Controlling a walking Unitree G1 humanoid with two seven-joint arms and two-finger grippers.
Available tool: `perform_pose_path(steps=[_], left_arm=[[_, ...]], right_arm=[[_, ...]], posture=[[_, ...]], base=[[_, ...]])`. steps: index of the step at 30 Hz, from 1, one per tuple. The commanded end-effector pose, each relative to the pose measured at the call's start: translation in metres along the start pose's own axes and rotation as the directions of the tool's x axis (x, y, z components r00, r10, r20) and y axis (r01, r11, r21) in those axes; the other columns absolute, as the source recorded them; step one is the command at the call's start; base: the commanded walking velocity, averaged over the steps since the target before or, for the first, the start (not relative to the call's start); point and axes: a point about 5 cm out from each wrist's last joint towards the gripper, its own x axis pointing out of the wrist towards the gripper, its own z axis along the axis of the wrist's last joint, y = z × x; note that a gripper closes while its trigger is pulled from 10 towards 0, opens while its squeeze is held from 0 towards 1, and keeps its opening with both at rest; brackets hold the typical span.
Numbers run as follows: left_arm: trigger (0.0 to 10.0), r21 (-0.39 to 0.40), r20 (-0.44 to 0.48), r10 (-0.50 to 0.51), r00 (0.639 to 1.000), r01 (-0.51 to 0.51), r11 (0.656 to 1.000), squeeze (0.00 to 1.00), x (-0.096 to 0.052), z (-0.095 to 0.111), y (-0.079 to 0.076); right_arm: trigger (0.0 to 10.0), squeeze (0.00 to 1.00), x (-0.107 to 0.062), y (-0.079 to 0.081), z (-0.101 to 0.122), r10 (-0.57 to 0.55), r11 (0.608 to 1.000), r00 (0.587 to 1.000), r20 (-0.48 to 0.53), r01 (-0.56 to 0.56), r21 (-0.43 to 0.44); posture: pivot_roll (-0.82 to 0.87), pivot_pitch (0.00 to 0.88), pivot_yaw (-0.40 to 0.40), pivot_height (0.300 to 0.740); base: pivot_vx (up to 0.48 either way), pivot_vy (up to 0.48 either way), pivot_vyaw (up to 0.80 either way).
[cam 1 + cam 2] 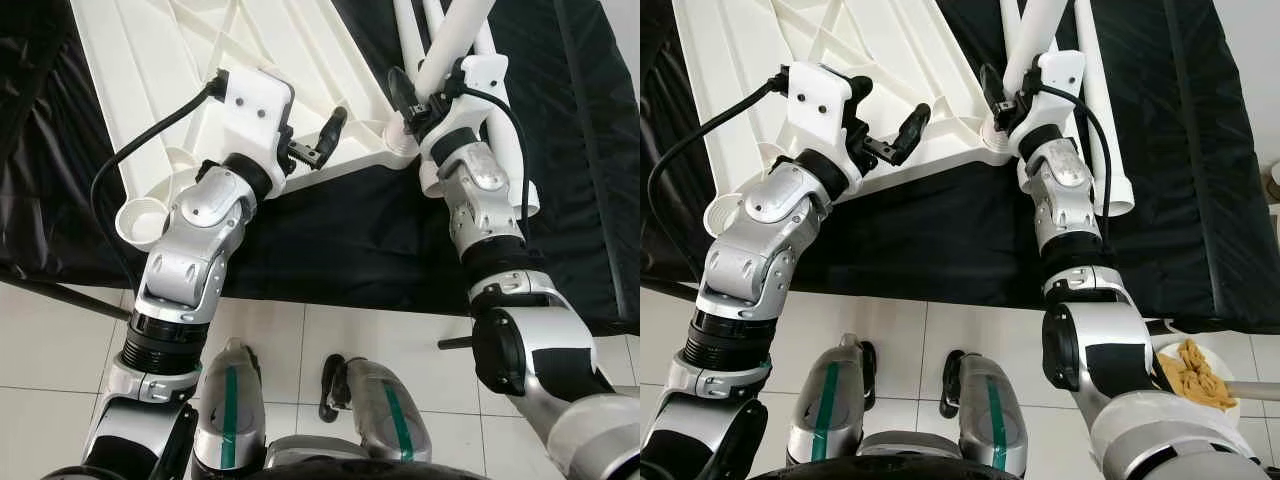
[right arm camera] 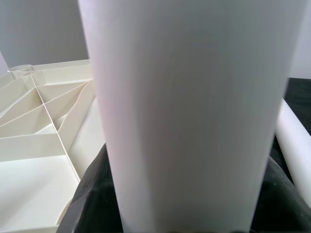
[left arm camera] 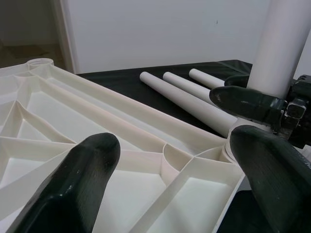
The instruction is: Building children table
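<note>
Our right gripper (image 1: 412,100) has its 2 black fingers (image 1: 398,84) closed around a white table leg (image 1: 455,45), which stands tilted with its lower end at the round corner socket (image 1: 400,142) of the upturned white tabletop (image 1: 160,70). In the right wrist view the leg (image 2: 189,111) is a broad white column with dark finger pads on either side of its base, and the ribbed underside of the tabletop (image 2: 39,145) lies beside it.

Our left gripper (image 1: 318,145) hovers over the near edge of that tabletop, its fingers (image 3: 77,189) spread wide and holding nothing. Between them, in the left wrist view, we see the ribbed compartments of the underside (image 3: 97,131), the corner socket (image 3: 233,150) and the right gripper (image 3: 257,104) clamped on the leg (image 3: 282,43).

The tabletop lies upside down on a black cloth (image 1: 350,240) spread over a raised table (image 1: 300,340); another round socket (image 1: 140,215) shows at its near left corner. 3 spare legs (image 3: 184,94) lie side by side on the cloth beyond the held one. We see our 2 feet (image 1: 375,410) on the tiles below, and a white dish holding something yellowish (image 1: 1195,375) sits at the right, near our right arm.
</note>
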Motion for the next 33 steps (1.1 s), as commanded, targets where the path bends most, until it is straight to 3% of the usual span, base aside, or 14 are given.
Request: perform_pose_path(steps=[1, 8, 22, 33], left_arm=[[10.0, 0.004, 0.005, -0.001, 1.000, 0.001, 1.000, 0.00, -0.001, 0.003, -0.001], [10.0, 0.003, 0.006, 0.003, 1.000, -0.003, 1.000, 0.00, -0.001, 0.003, 0.000], [10.0, 0.003, 0.010, 0.006, 1.000, -0.006, 1.000, 0.00, 0.000, 0.004, 0.001], [10.0, 0.002, 0.010, 0.006, 1.000, -0.006, 1.000, 0.00, 0.000, 0.004, 0.000]], right_arm=[[10.0, 0.00, -0.035, -0.001, -0.059, -0.033, 0.997, 0.972, -0.234, 0.050, 0.066], [10.0, 0.00, -0.036, 0.007, -0.062, -0.031, 0.996, 0.972, -0.233, 0.050, 0.074], [10.0, 0.00, -0.025, 0.030, -0.055, -0.174, 0.980, 0.970, -0.169, 0.188, 0.070], [10.0, 0.00, -0.021, 0.040, -0.055, -0.196, 0.974, 0.965, -0.172, 0.212, 0.080]], posture=[[0.12, 0.117, -0.048, 0.740], [0.12, 0.120, -0.046, 0.740], [0.13, 0.121, -0.054, 0.740], [0.13, 0.118, -0.056, 0.740]], base=[[0.000, 0.000, 0.00], [0.000, 0.000, 0.00], [0.000, 0.000, 0.00], [0.000, 0.000, 0.00]])
